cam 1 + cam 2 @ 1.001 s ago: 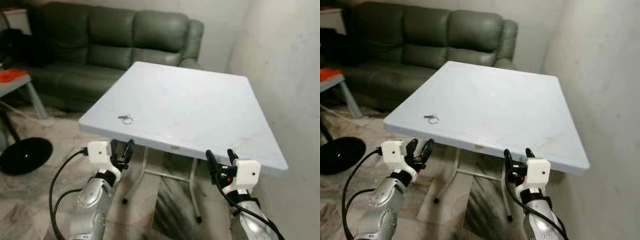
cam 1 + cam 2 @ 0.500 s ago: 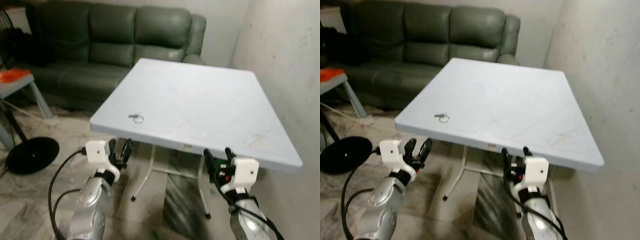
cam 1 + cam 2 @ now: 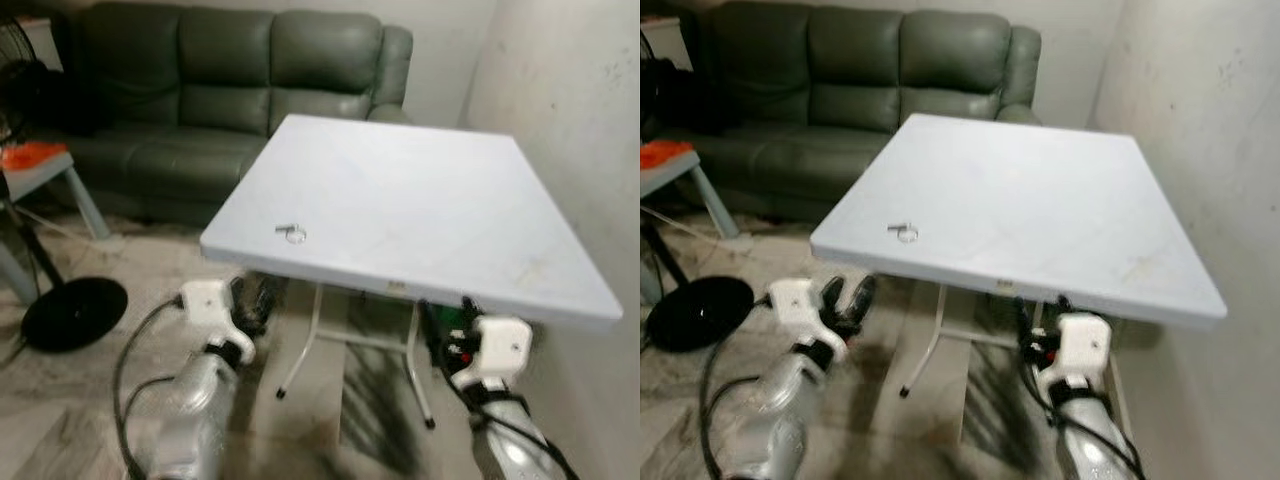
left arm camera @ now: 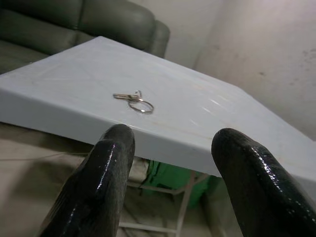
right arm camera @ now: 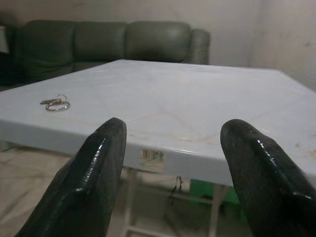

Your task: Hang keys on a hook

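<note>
A small silver key on a ring (image 3: 291, 233) lies near the front left corner of the white folding table (image 3: 430, 190). It also appears in the left wrist view as keys (image 4: 134, 100) and in the right wrist view as keys (image 5: 56, 103). My left gripper (image 3: 250, 297) hovers open in front of the table's left corner, nothing between its fingers. My right gripper (image 3: 446, 322) is open too, in front of the table's front edge on the right. Both are blurred in the head views.
A dark green sofa (image 3: 230, 80) stands behind the table. A plaster wall (image 3: 570, 110) runs close along the right side. At the left are a black round stand base (image 3: 72, 312) and a small table holding something orange (image 3: 30, 155).
The camera has shifted: the table and keys sit further right and the view is blurred. Both grippers are at about the same height in the picture, still open and empty.
</note>
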